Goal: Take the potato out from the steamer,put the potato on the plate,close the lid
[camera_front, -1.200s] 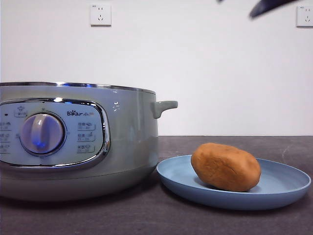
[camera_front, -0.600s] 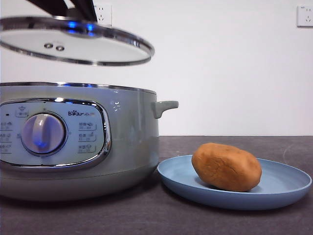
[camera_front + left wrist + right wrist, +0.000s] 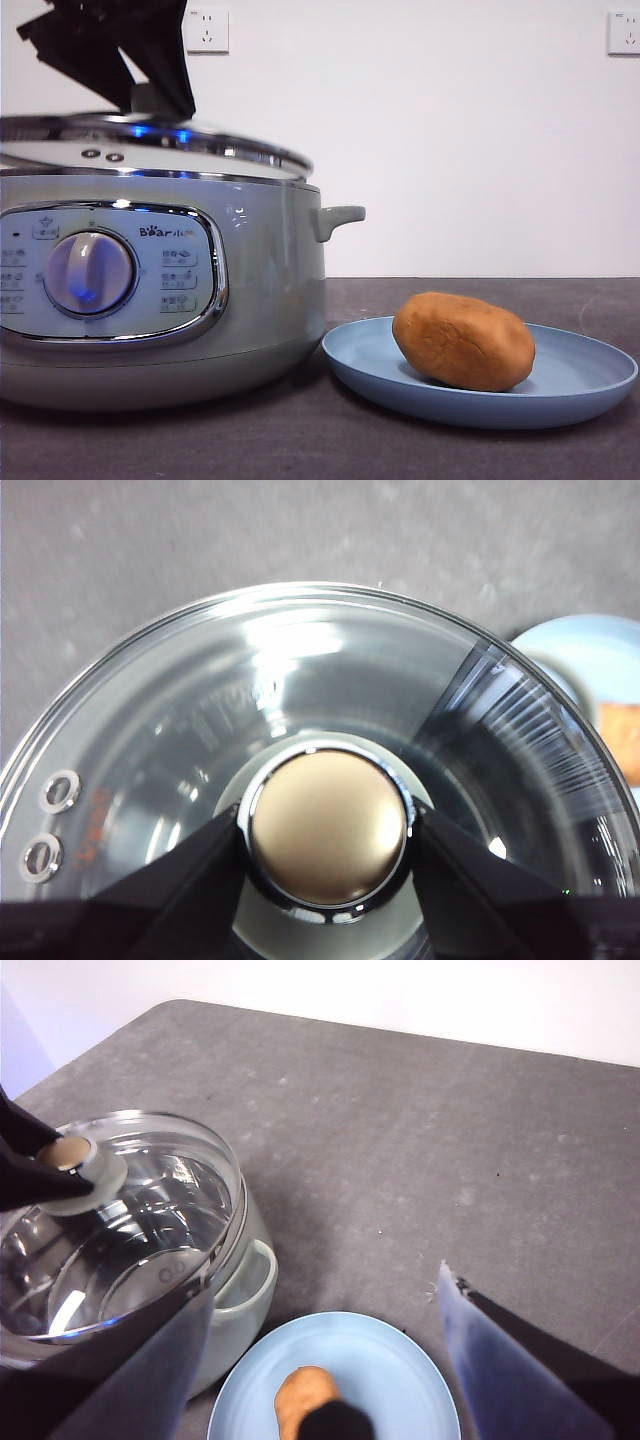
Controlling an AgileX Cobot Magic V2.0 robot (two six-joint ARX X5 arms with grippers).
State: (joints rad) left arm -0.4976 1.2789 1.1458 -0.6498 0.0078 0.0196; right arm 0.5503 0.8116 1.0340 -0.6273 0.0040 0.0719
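The left gripper [image 3: 325, 830] clamps the lid's knob [image 3: 327, 825], holding the lid [image 3: 160, 145] tilted just above the steamer [image 3: 160, 290]; the potato [image 3: 463, 340] lies on the plate [image 3: 590, 375]; the right gripper [image 3: 325, 1360] hangs spread wide.

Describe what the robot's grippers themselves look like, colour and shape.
Both are plain black with no markings or cables showing. The left gripper has two flat, matte, wedge-shaped jaws that taper toward their tips; in the front view it is a dark angular block. The right gripper shows two broad, flat, blade-like jaws, blurred by closeness.
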